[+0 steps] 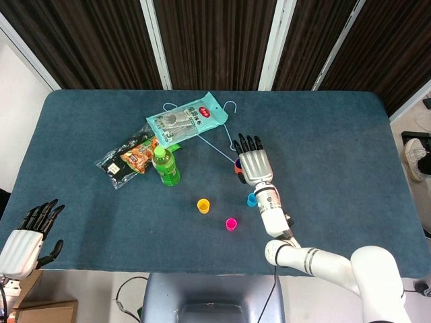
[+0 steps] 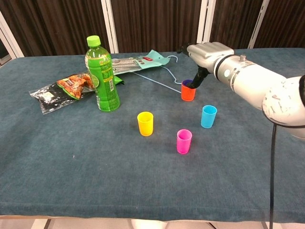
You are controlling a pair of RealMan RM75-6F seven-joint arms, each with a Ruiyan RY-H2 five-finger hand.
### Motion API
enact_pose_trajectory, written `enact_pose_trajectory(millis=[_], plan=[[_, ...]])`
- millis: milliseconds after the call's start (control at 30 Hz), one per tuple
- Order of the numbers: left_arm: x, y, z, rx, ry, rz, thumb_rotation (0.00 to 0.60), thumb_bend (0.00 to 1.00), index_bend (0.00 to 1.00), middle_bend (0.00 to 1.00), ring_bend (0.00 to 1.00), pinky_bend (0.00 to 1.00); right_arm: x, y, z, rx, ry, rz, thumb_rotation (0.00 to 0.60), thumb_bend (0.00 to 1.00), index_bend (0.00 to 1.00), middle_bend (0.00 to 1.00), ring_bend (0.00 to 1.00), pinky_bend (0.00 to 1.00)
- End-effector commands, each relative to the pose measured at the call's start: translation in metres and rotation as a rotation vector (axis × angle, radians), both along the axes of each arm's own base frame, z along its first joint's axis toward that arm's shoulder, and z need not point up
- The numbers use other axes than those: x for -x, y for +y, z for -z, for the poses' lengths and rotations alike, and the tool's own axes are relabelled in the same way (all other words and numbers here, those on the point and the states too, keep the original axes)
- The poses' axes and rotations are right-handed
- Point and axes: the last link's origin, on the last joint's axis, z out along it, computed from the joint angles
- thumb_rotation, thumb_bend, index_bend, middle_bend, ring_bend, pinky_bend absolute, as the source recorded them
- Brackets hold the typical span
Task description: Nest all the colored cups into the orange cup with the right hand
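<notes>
The orange cup (image 2: pixel 188 93) stands mid-table with the purple cup (image 2: pixel 187 83) sunk inside it, only the purple rim showing. My right hand (image 2: pixel 208 51) hovers right over it, the dark thumb (image 2: pixel 197 78) reaching down to the purple rim and the hand open, letting go. From the head view the right hand (image 1: pixel 254 165) covers most of the orange cup (image 1: pixel 237 169). The blue cup (image 2: pixel 208 116), pink cup (image 2: pixel 184 141) and yellow cup (image 2: pixel 145 123) stand apart nearer the front. My left hand (image 1: pixel 30 235) hangs off the table's front left corner, fingers apart, holding nothing.
A green bottle (image 2: pixel 101 76) stands upright left of the cups. Behind it lie a snack bag (image 2: pixel 66 86), a teal package (image 2: pixel 138 61) and a thin wire hanger (image 2: pixel 159 82) that ends close to the orange cup.
</notes>
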Motion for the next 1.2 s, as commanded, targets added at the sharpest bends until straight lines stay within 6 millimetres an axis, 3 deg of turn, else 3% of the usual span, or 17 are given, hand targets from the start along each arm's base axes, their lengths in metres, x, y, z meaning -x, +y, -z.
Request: enact_pose_trajectory(millis=[33,233,400,833,1200], plan=[[0.000,0.000,0.000,-0.001,-0.001,0.002,0.600,0.43,0.00,0.00,0.00,0.10,-0.010,0.026,-0.009,-0.072,-0.077,-0.072,0.600,0.46,0.19,0.00,0.00,0.00],[-0.001,-0.001,0.000,-0.001,-0.003,0.007,0.600,0.43,0.00,0.00,0.00,0.10,-0.022,0.069,-0.007,-0.237,-0.112,-0.154,0.600,0.46,0.25,0.00,0.00,0.00],[-0.002,-0.002,-0.001,-0.006,-0.005,0.011,0.600,0.43,0.00,0.00,0.00,0.10,-0.023,0.088,0.009,-0.314,-0.066,-0.180,0.600,0.46,0.29,0.00,0.00,0.00],[-0.001,-0.004,-0.005,-0.013,-0.014,0.014,0.600,0.43,0.00,0.00,0.00,0.10,-0.039,0.084,0.056,-0.328,-0.066,-0.167,0.600,0.46,0.41,0.00,0.00,0.00],[0.000,-0.007,-0.009,-0.021,-0.023,0.019,0.600,0.43,0.00,0.00,0.00,0.10,-0.042,0.078,0.066,-0.290,-0.059,-0.154,0.600,0.46,0.54,0.00,0.00,0.00]])
